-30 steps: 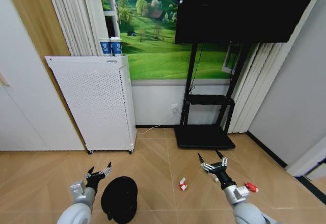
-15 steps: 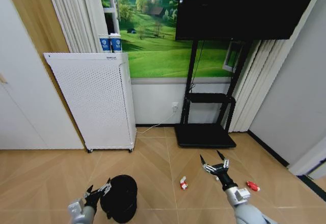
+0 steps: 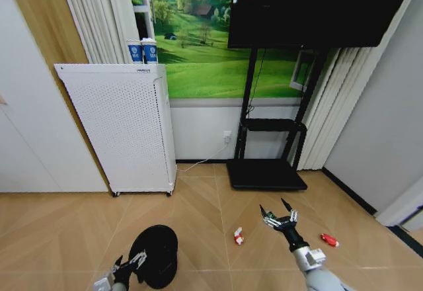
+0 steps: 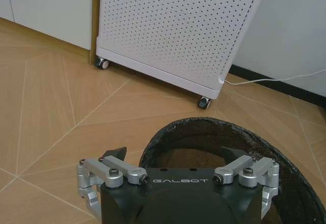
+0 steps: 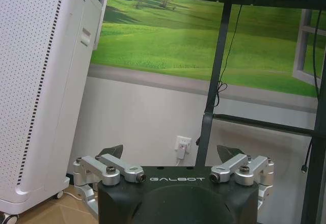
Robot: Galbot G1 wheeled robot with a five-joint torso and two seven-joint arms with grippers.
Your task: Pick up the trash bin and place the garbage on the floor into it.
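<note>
**Left gripper low beside the bin, litter on the floor**

Down at the bottom of the head view, the left gripper (image 3: pixel 129 264) hangs low over the wooden floor (image 3: pixel 198 205), jaws spread apart, right at the near-left edge of the trash bin (image 3: pixel 156 254). From the wrist camera, the gripper (image 4: pixel 173 155) has its two dark fingertips wide open, one over bare floor and one over the bin's mouth, with the bin (image 4: pixel 214 142) rim running between them. I can't tell if anything is touching yet.

The bin stands upright, black and mesh-sided, out on the open floor, at about 6 o'clock from the white perforated cabinet (image 3: pixel 122 129) against the wall.

Over on the other side, the right gripper (image 3: pixel 278 213) is held up above the floor, jaws also apart and holding nothing. The red-and-white wrapper (image 3: pixel 238 237) lies at about 9 o'clock from it, just beside it. The red piece (image 3: pixel 329 240) lies at about 4 o'clock from that gripper, a bit farther off.

The right wrist camera looks past the open gripper (image 5: pixel 170 155) toward the wall and the black TV stand (image 5: pixel 216 76).

Two blue-and-white cups (image 3: pixel 143 51) sit on top of the cabinet.
</note>
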